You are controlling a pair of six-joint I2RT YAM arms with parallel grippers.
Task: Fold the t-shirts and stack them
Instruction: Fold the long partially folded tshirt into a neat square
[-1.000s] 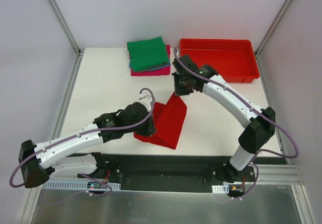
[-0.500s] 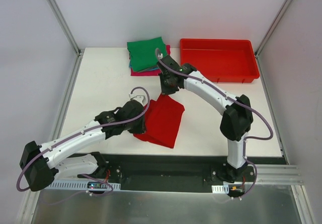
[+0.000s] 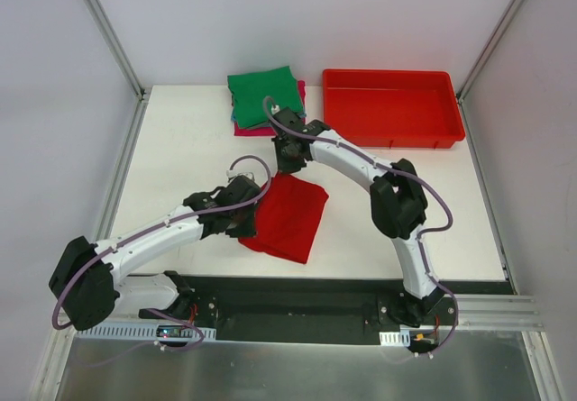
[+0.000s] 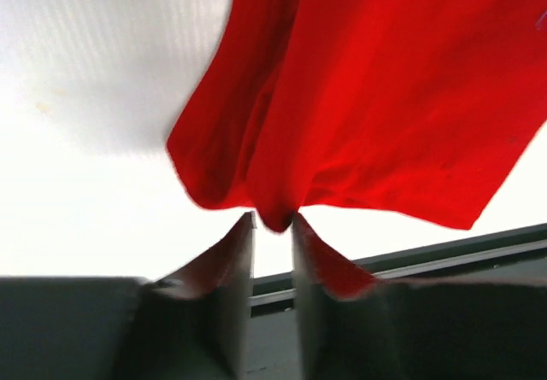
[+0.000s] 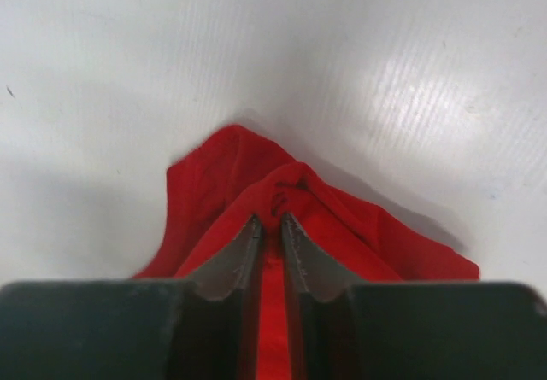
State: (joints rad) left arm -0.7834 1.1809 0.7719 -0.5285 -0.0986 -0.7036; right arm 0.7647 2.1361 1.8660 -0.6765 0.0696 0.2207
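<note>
Top view: red t-shirt (image 3: 293, 216) lies folded on the table (image 3: 180, 149), front centre. Left gripper (image 3: 255, 205) is at its left edge, right gripper (image 3: 287, 162) at its far corner. Green-topped stack of folded t-shirts (image 3: 264, 95) sits at the far edge, beside the red bin (image 3: 388, 75).

Left wrist: jaws nearly closed, a nub of the shirt's hem between the tips.

Right wrist: jaws nearly closed, a ridge of red cloth in the slit.

Left arm (image 3: 144, 243) and right arm (image 3: 352, 159): white shells, black joints, purple cables (image 3: 243, 159) outside. Fingers (image 4: 224, 265) dark grey, wedge-shaped.
</note>
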